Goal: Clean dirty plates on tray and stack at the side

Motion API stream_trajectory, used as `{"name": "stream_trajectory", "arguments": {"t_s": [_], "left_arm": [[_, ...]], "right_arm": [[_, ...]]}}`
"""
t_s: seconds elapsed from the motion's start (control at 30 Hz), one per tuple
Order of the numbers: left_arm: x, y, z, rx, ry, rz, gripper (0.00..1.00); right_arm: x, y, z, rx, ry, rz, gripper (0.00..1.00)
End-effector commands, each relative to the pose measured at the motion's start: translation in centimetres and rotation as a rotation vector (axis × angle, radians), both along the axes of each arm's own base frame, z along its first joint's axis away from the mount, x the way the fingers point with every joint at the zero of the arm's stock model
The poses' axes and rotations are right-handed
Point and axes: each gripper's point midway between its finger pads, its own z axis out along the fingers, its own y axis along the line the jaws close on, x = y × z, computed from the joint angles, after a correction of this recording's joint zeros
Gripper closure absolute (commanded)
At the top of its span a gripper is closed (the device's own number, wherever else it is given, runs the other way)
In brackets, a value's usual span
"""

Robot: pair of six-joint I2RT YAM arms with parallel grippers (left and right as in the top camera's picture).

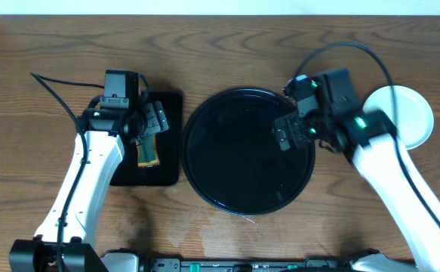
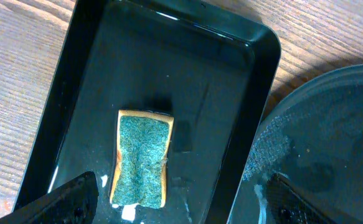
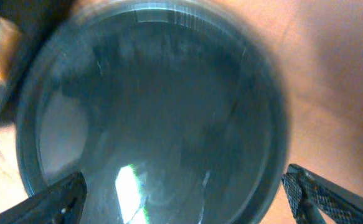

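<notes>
The round black tray (image 1: pixel 204 177) lies mid-table with no plate on it. It fills the right wrist view (image 3: pixel 256 93), and its edge shows in the left wrist view (image 2: pixel 355 87). A pale plate (image 1: pixel 416 113) sits at the far right, partly hidden by the right arm. My right gripper (image 1: pixel 287 130) is open and empty above the tray's right part; its fingers show in its wrist view (image 3: pixel 184 199). My left gripper (image 1: pixel 153 125) is open and empty above the small rectangular tray; its fingertips show in its wrist view (image 2: pixel 178 202).
A small black rectangular tray (image 1: pixel 170 106) lies left of the round tray and holds a green-and-yellow sponge (image 1: pixel 148 153). The sponge (image 2: pixel 142 158) and the wet rectangular tray (image 2: pixel 231 74) show in the left wrist view. The table is brown wood (image 1: pixel 46 68).
</notes>
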Motion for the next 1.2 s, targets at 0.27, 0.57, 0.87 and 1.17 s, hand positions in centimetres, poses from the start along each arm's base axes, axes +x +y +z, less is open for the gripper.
{"name": "stream_trajectory", "arguments": {"t_s": [0.27, 0.57, 0.87, 1.17], "left_arm": [[0.4, 0.3, 0.9, 0.013, -0.026, 0.001, 0.13], [0.4, 0.3, 0.9, 0.013, -0.026, 0.001, 0.13], [0.4, 0.3, 0.9, 0.013, -0.026, 0.001, 0.13], [0.4, 0.3, 0.9, 0.013, -0.026, 0.001, 0.12]], "right_arm": [[-5.1, -7.0, 5.5, 0.144, -0.712, -0.206, 0.01], [-8.4, -10.8, 2.5, 0.238, -0.862, -0.369, 0.01], [-8.4, -11.6, 0.4, 0.242, -0.923, -0.396, 0.01], [-8.2, -11.6, -0.5, 0.231, -0.917, -0.397, 0.01]]}}
